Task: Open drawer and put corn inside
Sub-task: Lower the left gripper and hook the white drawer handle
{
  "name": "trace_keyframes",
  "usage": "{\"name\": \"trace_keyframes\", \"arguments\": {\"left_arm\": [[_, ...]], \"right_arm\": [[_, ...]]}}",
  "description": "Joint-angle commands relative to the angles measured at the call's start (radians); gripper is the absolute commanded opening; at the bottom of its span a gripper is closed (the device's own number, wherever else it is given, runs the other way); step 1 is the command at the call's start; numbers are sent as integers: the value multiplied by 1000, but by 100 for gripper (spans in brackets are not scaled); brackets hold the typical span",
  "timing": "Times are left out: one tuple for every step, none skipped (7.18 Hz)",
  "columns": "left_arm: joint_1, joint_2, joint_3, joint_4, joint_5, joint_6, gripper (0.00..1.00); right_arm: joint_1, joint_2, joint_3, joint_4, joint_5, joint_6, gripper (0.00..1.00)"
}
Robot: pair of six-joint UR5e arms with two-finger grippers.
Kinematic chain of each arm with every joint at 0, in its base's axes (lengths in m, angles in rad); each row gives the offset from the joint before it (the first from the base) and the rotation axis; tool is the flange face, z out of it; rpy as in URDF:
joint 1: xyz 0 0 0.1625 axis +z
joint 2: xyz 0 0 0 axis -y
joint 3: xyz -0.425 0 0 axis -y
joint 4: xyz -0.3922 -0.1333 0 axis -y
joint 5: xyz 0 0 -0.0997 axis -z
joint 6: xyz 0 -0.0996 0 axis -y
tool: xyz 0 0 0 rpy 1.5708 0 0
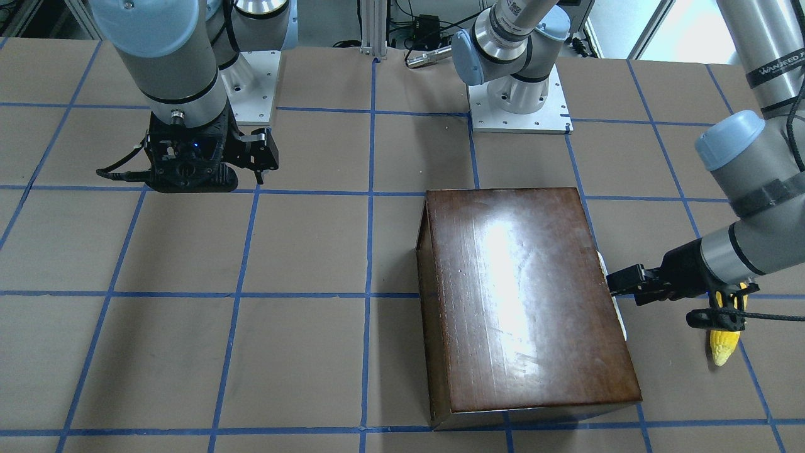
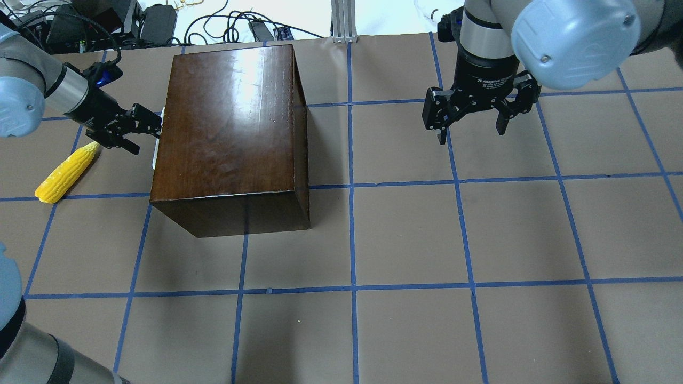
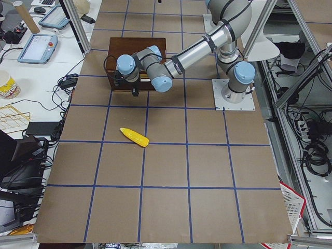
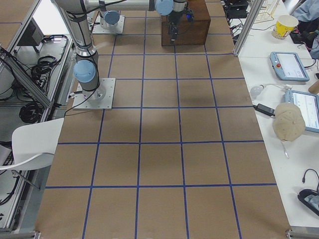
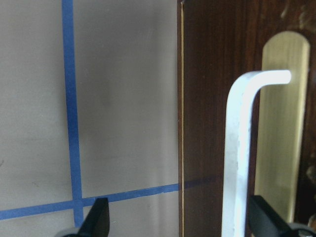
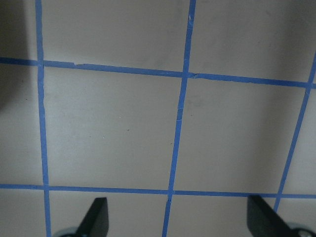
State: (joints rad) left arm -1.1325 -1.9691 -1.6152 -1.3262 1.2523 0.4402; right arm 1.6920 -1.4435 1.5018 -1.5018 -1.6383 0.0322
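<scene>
The dark-brown cabinet (image 2: 229, 122) stands at the table's left rear. Its drawer front (image 5: 212, 98) looks shut flush and carries a brass plate and a white bar handle (image 5: 237, 163). My left gripper (image 2: 147, 136) is level with that face and open. In the left wrist view the handle stands between the left gripper's fingertips (image 5: 98, 222), nearer the right-hand one. The yellow corn (image 2: 66, 173) lies flat on the table just left of the cabinet, under the left wrist. My right gripper (image 2: 469, 125) hangs open over bare table, far from both.
Brown table paper with a blue tape grid (image 6: 180, 123) covers the whole surface. Both arm bases (image 1: 519, 100) are bolted along the robot's edge. Cables and power bricks (image 2: 160, 21) lie beyond the far edge, behind the cabinet.
</scene>
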Motion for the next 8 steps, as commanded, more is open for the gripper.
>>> {"name": "trace_keyframes", "arguments": {"left_arm": [[-1, -7, -5, -1, -5, 0, 100], [0, -11, -5, -1, -5, 2, 100], [0, -16, -5, 1, -4, 2, 100], [0, -17, -5, 1, -2, 5, 100], [0, -19, -5, 2, 1, 21, 100], [0, -23, -2, 18, 2, 43, 100], [2, -24, 3, 18, 4, 43, 100], [4, -25, 4, 16, 6, 43, 100]], "right_arm": [[0, 0, 0, 0, 0, 0, 100], [0, 0, 0, 0, 0, 0, 100], [0, 0, 0, 0, 0, 0, 100], [0, 0, 0, 0, 0, 0, 100], [0, 0, 0, 0, 0, 0, 100], [0, 0, 0, 0, 0, 0, 100], [0, 0, 0, 0, 0, 0, 100], [0, 0, 0, 0, 0, 0, 100]]}}
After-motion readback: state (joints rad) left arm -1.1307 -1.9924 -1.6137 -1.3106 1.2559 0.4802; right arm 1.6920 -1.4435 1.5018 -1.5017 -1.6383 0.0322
